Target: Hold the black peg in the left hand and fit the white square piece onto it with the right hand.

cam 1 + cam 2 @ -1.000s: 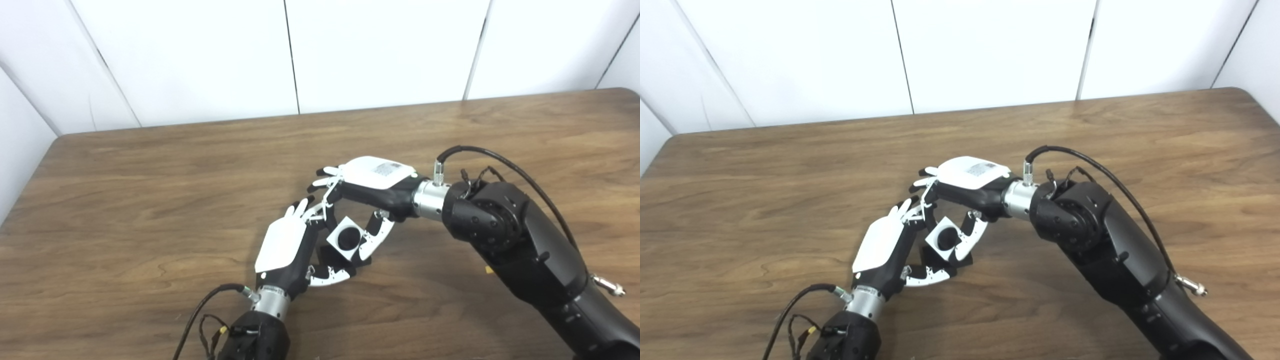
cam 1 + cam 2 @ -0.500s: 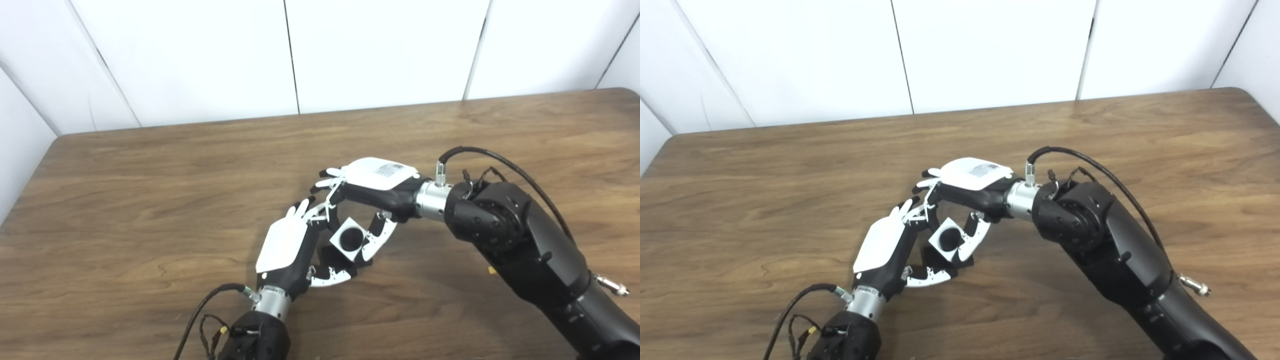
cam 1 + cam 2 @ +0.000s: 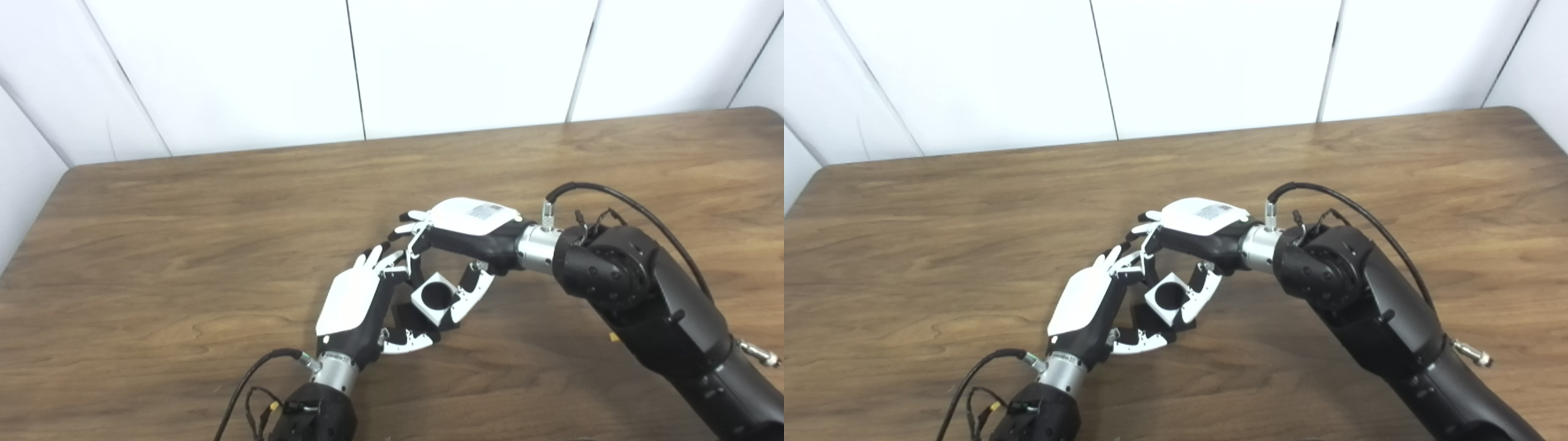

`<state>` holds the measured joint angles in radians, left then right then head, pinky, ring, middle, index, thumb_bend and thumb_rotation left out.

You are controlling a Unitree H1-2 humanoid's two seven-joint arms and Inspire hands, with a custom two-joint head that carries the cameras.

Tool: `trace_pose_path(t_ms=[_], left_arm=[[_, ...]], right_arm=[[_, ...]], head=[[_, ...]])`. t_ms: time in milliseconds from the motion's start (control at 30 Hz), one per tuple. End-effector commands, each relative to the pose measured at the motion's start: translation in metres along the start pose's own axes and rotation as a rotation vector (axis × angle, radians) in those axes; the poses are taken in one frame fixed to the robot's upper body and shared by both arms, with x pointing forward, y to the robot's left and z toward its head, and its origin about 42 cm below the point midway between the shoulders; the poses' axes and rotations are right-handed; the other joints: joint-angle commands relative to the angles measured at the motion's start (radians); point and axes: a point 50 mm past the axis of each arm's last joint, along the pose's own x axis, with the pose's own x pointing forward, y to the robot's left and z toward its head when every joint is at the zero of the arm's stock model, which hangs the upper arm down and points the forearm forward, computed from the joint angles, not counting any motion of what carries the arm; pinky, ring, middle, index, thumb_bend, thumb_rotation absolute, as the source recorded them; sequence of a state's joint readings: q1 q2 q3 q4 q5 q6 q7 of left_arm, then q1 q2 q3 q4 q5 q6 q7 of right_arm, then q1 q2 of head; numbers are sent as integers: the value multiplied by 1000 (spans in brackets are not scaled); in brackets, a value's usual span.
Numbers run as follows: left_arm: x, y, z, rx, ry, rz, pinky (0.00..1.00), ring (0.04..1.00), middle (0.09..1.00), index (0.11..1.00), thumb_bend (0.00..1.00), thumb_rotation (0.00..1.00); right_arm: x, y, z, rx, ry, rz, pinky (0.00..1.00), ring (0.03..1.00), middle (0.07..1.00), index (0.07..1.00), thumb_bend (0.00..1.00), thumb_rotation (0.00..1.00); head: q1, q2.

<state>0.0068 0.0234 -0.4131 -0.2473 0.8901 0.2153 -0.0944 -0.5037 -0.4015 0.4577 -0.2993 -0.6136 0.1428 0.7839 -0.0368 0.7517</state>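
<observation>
Over the middle of the wooden table [image 3: 184, 202], a little toward its near edge, the right hand [image 3: 468, 229] reaches in from the right and pinches the white square piece [image 3: 433, 297] between its thumb on the right and its curled fingers [image 3: 409, 254] on the left, the piece's round hole facing up. The left hand [image 3: 358, 306] rises from the near edge with its fingers and thumb curled around the black peg [image 3: 409, 318], which shows only as a dark block just below and to the left of the white piece, the two touching or nearly so; whether the peg has entered the hole cannot be told
</observation>
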Motion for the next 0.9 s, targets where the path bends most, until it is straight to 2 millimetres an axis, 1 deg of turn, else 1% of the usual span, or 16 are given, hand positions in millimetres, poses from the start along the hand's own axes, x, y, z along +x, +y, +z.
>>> trace_pose_path(t_ms=[0, 33, 167, 233, 267, 333, 367, 433, 667, 700, 800, 867], left_arm=[[1, 10, 0, 14, -6, 34, 1000, 996, 893, 489, 519, 72], [1, 10, 0, 14, -6, 33, 1000, 998, 894, 490, 519, 72], [1, 10, 0, 17, -5, 26, 1000, 999, 896, 492, 518, 76], [0, 9, 0, 28, -9, 19, 1000, 993, 896, 593, 690, 216], [0, 9, 0, 32, -9, 16, 1000, 992, 897, 624, 734, 259], [1, 8, 0, 44, -8, 7, 1000, 992, 899, 669, 780, 319], [1, 8, 0, 48, -8, 2, 1000, 991, 899, 676, 786, 329], [2, 8, 0, 50, -6, -3, 1000, 988, 900, 722, 817, 362], [4, 7, -3, 34, 18, -15, 1000, 991, 913, 835, 895, 410], [4, 7, -3, 28, 21, -16, 1000, 992, 918, 863, 932, 438], [5, 6, -4, 24, 25, -15, 1000, 985, 918, 886, 976, 479], [6, 6, -5, 19, 26, -19, 1000, 985, 921, 902, 995, 485]], right_arm=[[-3, -10, -4, -13, 3, -39, 954, 1000, 922, 653, 862, 286], [-3, -9, -5, -3, 5, -39, 953, 1000, 923, 684, 914, 321], [-4, -6, -6, 19, 7, -45, 952, 1000, 926, 711, 964, 359], [-5, -6, -6, 19, 13, -45, 951, 1000, 926, 717, 980, 366], [-5, -6, -6, 19, 15, -45, 951, 1000, 925, 718, 986, 371], [-6, -6, -6, 21, 17, -48, 953, 1000, 925, 719, 997, 379], [-6, -7, -5, 22, 19, -50, 953, 1000, 925, 719, 999, 380], [-6, -8, -5, 25, 20, -52, 959, 1000, 926, 716, 1000, 393], [-6, -11, -5, 36, 28, -61, 970, 1000, 927, 705, 999, 389], [-6, -11, -5, 36, 29, -61, 972, 1000, 929, 704, 997, 381], [-7, -12, -6, 35, 30, -63, 970, 1000, 929, 703, 998, 379], [-7, -12, -7, 37, 28, -66, 967, 1000, 928, 702, 998, 382]], head=[[-1, 0], [-1, 0], [-2, -1], [0, -2], [0, -2], [2, -3], [2, -3], [3, -4], [3, -4], [6, -7], [6, -7], [6, -9]])
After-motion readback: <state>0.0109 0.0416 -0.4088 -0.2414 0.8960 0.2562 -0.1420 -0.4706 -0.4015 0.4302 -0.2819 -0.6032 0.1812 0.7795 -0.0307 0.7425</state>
